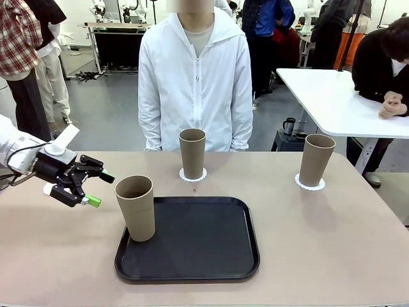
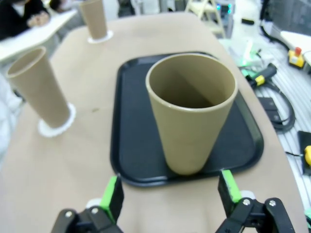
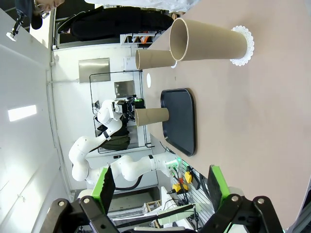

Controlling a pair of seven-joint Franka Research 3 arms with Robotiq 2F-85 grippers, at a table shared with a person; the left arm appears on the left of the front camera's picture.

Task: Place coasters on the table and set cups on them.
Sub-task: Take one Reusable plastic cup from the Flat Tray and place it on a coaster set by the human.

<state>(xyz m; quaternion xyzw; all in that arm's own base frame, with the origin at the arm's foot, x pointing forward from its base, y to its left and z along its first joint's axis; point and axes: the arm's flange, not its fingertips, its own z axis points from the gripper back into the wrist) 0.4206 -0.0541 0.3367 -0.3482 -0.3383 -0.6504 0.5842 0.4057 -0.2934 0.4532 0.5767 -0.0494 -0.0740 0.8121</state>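
Observation:
Three tan cups show. One cup (image 1: 135, 208) (image 2: 192, 121) stands on the black tray's left part. My left gripper (image 1: 101, 190) (image 2: 170, 190) hovers open just left of it, green pads still short of it, not touching. A second cup (image 1: 192, 153) (image 2: 39, 87) rests on a white lacy coaster (image 1: 193, 174) (image 2: 56, 127) on the beige table (image 1: 332, 243), in front of the person. The third cup (image 1: 316, 160) (image 3: 209, 41) stands on a coaster (image 1: 310, 183) (image 3: 243, 46) at the far right. My right gripper (image 3: 161, 187) is open and holds nothing, well away from the cups.
The black tray (image 1: 204, 249) (image 2: 131, 145) lies at the table's near middle. A person in a white jacket (image 1: 195, 83) stands at the far edge, arms down. A white table (image 1: 339, 102) with a seated person stands behind at the right.

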